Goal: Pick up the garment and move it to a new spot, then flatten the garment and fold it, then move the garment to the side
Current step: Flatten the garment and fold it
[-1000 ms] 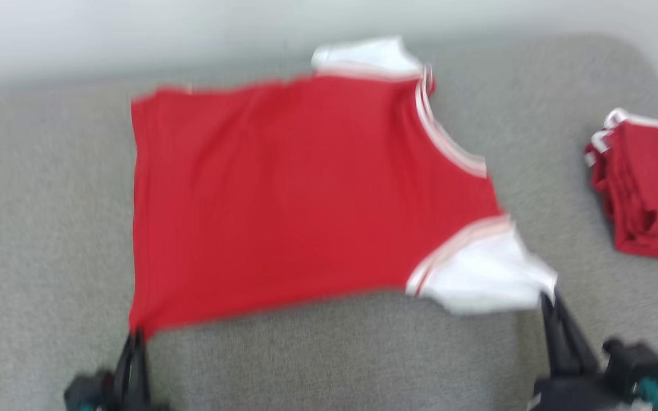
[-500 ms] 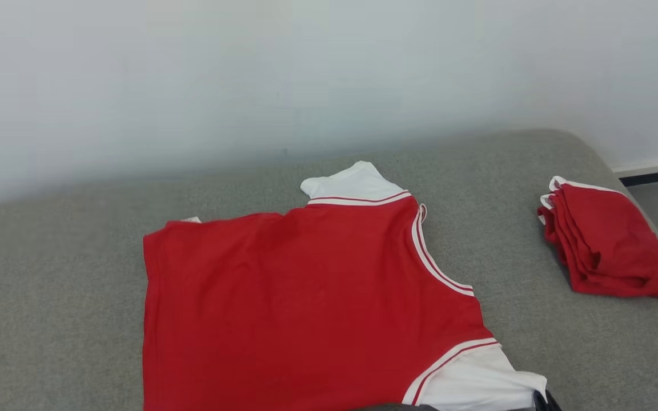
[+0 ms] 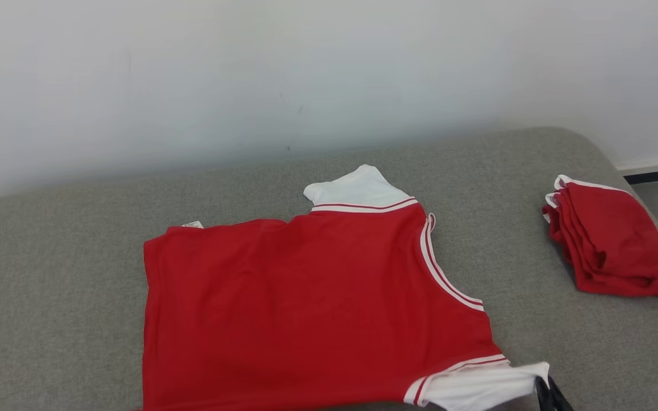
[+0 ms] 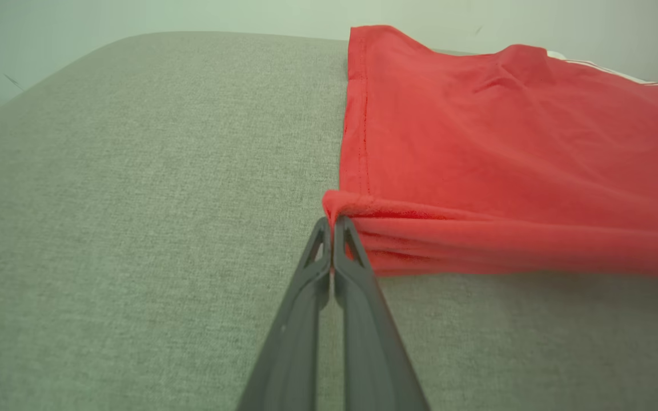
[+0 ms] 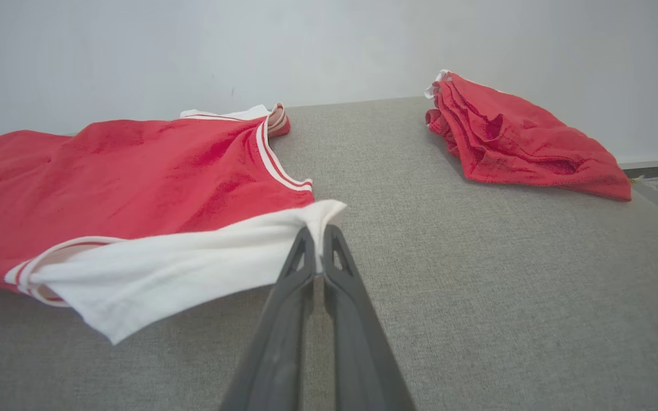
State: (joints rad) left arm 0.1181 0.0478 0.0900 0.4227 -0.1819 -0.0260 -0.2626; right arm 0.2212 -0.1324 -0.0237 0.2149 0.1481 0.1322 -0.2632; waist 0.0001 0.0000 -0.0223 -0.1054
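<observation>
The garment (image 3: 306,308), a red shirt with white sleeves and white-striped trim, lies spread on the grey cushion (image 3: 49,297), its near edge lifted a little. In the left wrist view my left gripper (image 4: 332,224) is shut on the red hem corner of the garment (image 4: 506,154). My right gripper (image 5: 317,231) is shut on the tip of the white sleeve of the garment (image 5: 135,188). In the head view the right gripper (image 3: 547,385) shows as dark fingertips at the bottom edge, at the sleeve's end.
A stack of folded red garments (image 3: 612,248) lies at the cushion's right end, also seen as the folded stack (image 5: 517,142) in the right wrist view. A pale wall (image 3: 306,74) rises behind the cushion. Bare cushion stretches to the left (image 4: 135,200).
The head camera tilted up, so the garment sits lower in the picture and the wall shows. Both grippers keep hold of the garment's near corners; the garment has shifted little.
</observation>
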